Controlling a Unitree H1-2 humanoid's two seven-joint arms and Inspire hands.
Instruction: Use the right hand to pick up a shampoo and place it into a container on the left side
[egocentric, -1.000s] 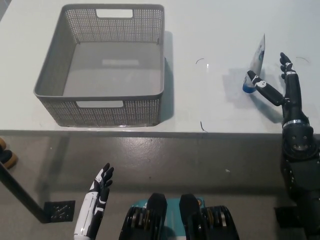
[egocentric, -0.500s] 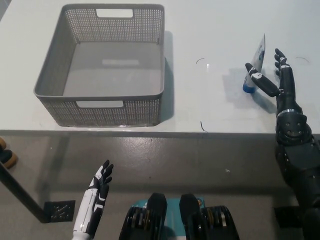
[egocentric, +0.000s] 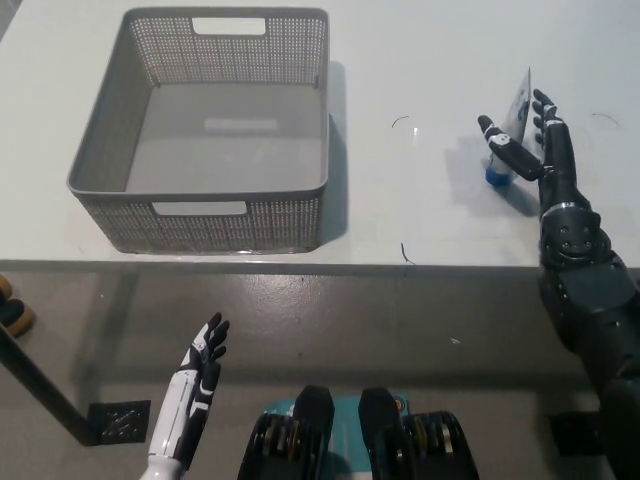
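One hand closer: right hand (egocentric: 535, 150) has moved farther and left, reaching shampoo tube (egocentric: 513, 120).
Fingers apart around tube; left hand (egocentric: 200, 365) rests low, fingers apart.

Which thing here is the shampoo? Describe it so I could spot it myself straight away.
Start at the big grey perforated plastic basket on the white table, then look far across to the table's right side. There a small white squeeze tube with a blue cap stands cap-down, with the robot's black right hand open around it. It is the only small item on the tabletop.

basket (egocentric: 110, 190) left on table (egocentric: 420, 215), shampoo (egocentric: 508, 135) right
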